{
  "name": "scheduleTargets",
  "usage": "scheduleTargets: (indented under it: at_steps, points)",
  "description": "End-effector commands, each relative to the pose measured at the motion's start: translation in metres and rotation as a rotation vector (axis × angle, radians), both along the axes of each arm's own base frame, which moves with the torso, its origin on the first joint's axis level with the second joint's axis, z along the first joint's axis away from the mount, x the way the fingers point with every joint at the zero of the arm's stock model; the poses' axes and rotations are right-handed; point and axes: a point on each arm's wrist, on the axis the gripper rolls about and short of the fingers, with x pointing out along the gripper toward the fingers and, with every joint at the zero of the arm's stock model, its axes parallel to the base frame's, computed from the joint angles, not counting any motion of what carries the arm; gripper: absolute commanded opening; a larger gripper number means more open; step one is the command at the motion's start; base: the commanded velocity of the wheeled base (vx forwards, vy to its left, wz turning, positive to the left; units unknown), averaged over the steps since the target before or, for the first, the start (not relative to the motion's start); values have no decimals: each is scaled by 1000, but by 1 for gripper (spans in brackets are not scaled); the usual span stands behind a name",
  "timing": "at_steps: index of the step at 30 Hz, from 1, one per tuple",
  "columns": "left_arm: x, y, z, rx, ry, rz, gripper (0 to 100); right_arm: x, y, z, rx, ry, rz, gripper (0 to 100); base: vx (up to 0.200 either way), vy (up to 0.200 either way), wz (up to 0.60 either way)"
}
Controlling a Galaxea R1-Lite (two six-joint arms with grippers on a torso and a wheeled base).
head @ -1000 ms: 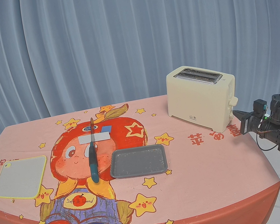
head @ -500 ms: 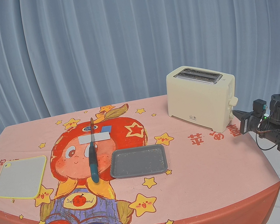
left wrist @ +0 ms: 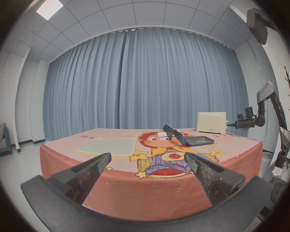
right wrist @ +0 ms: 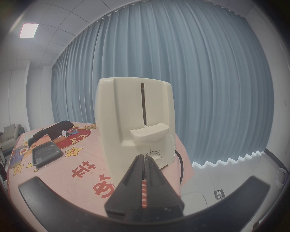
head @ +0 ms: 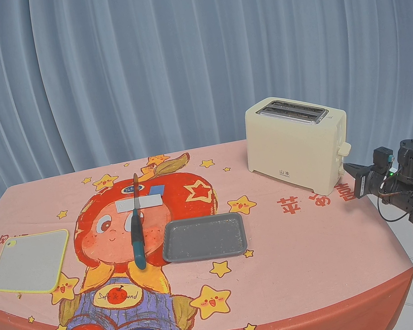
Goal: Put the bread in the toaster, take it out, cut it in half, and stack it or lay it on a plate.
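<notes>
Now the toaster stands at two o'clock on the tabletop, its lever facing the right gripper, whose jaws are together just short of it. The left gripper has its jaws apart. Meet the lever mid-tab and push straight along its slot, lest the toaster skid.

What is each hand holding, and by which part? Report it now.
Nothing is held. The left hand is open and empty before the table; the right hand is shut on nothing, pointed at the toaster lever end.
</notes>
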Motion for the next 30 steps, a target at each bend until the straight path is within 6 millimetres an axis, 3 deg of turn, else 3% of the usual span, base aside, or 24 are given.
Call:
scheduleTargets:
  at_steps: [1,30]
  points:
    - [1,0,-5,0,18,0,100,0,0,-2,-1,7,1,0,0,0,0]
    - [1,0,-5,0,18,0,100,1,0,-12,-6,40,-2,0,0,0,0]
